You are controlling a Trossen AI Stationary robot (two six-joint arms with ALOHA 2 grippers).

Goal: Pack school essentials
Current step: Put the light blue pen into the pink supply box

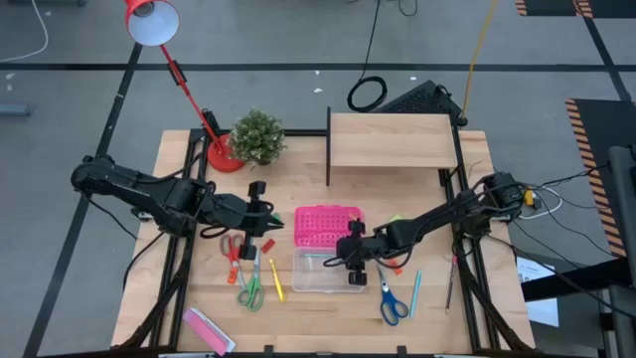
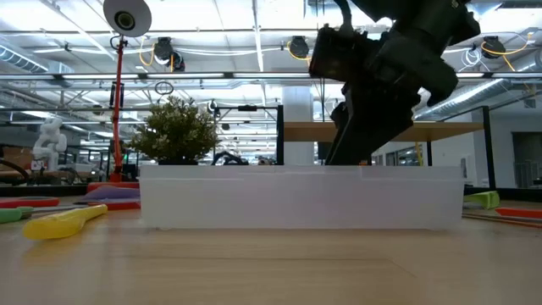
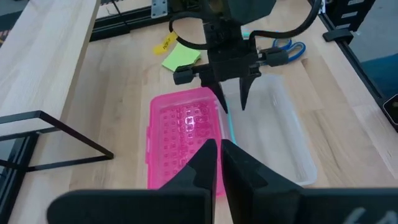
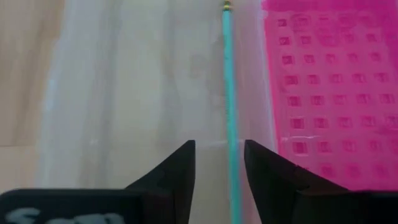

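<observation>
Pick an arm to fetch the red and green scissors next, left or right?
Left, probably. The left hand hovers right beside the red scissors and green scissors, fingers shut and empty. The right hand is open over the clear box, where a teal pencil lies.

Even, bright overhead light fills the scene; the low view shows ceiling strip lights (image 2: 254,51) glowing in rows behind the arms. Shadows on the counter (image 1: 298,318) are soft and faint. The pink lid (image 3: 186,124) carries a small white glare patch in the left wrist view. In the right wrist view the dark fingers (image 4: 180,168) and everything beyond look soft and blurred. The low view's foreground wood is out of focus.
</observation>
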